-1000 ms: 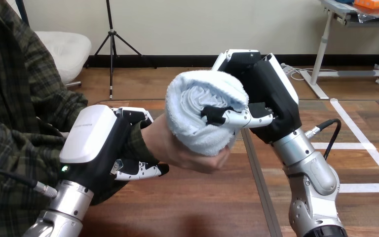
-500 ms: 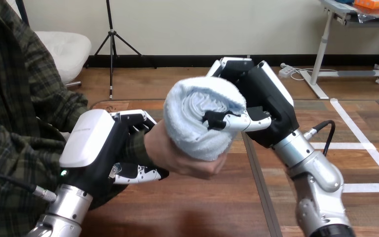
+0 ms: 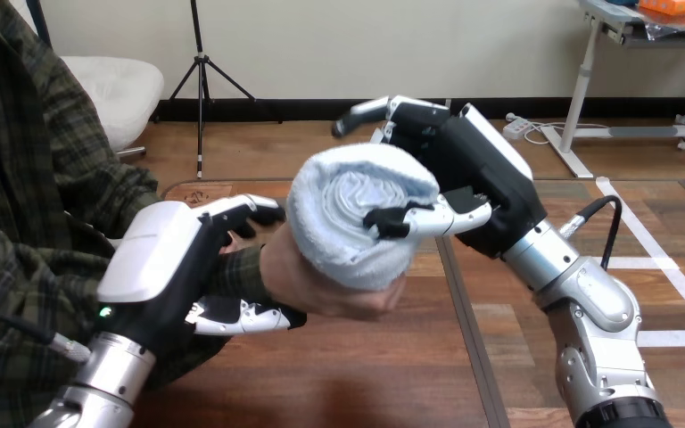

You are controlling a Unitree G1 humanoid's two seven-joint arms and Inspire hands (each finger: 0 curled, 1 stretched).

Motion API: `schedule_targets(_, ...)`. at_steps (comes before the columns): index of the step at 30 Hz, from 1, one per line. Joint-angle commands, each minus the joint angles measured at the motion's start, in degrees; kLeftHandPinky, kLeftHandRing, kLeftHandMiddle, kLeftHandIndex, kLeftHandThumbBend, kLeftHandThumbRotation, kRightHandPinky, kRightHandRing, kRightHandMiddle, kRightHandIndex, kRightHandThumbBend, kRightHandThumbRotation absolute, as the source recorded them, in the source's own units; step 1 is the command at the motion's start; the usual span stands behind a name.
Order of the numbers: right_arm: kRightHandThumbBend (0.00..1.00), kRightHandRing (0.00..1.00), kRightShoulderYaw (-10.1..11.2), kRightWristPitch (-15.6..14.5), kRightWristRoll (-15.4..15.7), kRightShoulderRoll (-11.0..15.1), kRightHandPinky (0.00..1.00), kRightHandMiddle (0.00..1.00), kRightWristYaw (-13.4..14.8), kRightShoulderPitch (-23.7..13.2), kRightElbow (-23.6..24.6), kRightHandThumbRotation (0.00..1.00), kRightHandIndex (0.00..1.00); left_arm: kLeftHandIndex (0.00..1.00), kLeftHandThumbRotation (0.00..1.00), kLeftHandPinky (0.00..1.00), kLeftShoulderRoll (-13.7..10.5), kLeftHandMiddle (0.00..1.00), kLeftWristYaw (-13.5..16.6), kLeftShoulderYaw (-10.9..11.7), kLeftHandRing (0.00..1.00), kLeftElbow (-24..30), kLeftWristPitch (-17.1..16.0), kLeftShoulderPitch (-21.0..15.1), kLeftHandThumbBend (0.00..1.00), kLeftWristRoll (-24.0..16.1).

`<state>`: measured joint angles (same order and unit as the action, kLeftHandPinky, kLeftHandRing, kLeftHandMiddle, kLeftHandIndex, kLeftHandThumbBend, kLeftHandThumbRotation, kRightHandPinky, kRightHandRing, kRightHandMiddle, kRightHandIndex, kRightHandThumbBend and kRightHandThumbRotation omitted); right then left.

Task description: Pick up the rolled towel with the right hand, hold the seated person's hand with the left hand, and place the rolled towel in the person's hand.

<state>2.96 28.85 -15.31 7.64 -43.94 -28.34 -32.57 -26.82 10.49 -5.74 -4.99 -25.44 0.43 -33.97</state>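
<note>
Broadly: wooden table [image 3: 348,374] filled view's lower part, dark seam running down its boards. My left hand [image 3: 156,267] was opening around person's wrist [image 3: 263,267] at view's left, fingers over top, thumb beneath. My right hand [image 3: 482,174] sat behind rolled towel [image 3: 348,218], fingers [image 3: 361,114] bent and partly open, not gripping; thumb tip touched towel's spiral end. Rolled towel sat in person's hand [image 3: 321,290], which closed round its lower part, spiral end facing me. Small printed mark [image 3: 198,193] near table's far edge was too small to read.
</note>
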Motion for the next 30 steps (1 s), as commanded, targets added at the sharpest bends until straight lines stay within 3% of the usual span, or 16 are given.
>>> schedule_targets(1,1.0,0.93,-1.1,0.4,0.6,-0.2,0.87,0.92,0.6,-1.2,3.4,0.38,0.92,0.9,0.41,0.64,-1.0,0.86,-0.4,2.0,0.78,1.6,-0.7,-1.7,1.0,1.9)
schedule_targets(17,1.0,0.94,0.5,2.7,0.4,2.1,0.87,0.92,1.4,-0.4,1.7,0.53,0.95,0.99,0.55,0.87,-2.8,0.98,-0.2,4.3,0.95,3.7,-0.9,0.6,1.0,1.2)
schedule_targets(30,1.0,0.93,1.4,3.9,0.5,3.2,0.86,0.9,1.8,1.8,0.8,0.6,0.95,1.0,0.62,0.91,-3.4,1.0,-0.9,5.5,1.0,4.0,-2.9,2.8,1.0,2.8)
